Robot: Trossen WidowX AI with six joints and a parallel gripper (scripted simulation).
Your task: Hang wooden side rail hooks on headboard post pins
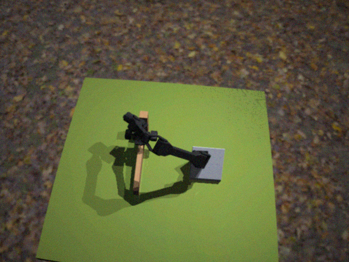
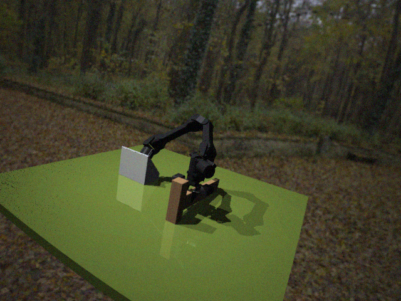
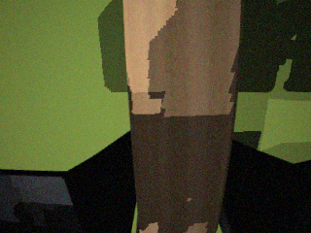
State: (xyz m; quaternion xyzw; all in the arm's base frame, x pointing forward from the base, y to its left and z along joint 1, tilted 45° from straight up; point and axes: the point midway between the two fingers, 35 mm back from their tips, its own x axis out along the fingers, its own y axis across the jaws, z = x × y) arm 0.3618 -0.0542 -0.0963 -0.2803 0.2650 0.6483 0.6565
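The wooden side rail (image 1: 143, 114) (image 2: 211, 182) (image 3: 182, 58) runs from the back of the green table toward the upright headboard post (image 2: 176, 200). Its near end meets the post's far side. The hooks, pins and slot are hidden from every view. The far end looks low, at or near the table. My gripper (image 1: 139, 138) (image 2: 195, 190) (image 3: 167, 132) is shut on the rail from above, near its middle. In the wrist view the rail fills the centre, with the dark fingers on both sides.
The arm's grey base block (image 1: 214, 166) (image 2: 132, 165) stands to the right of the rail on the green table (image 1: 197, 220) (image 2: 97, 226). The arm reaches across from it. Leafy ground surrounds the table edges.
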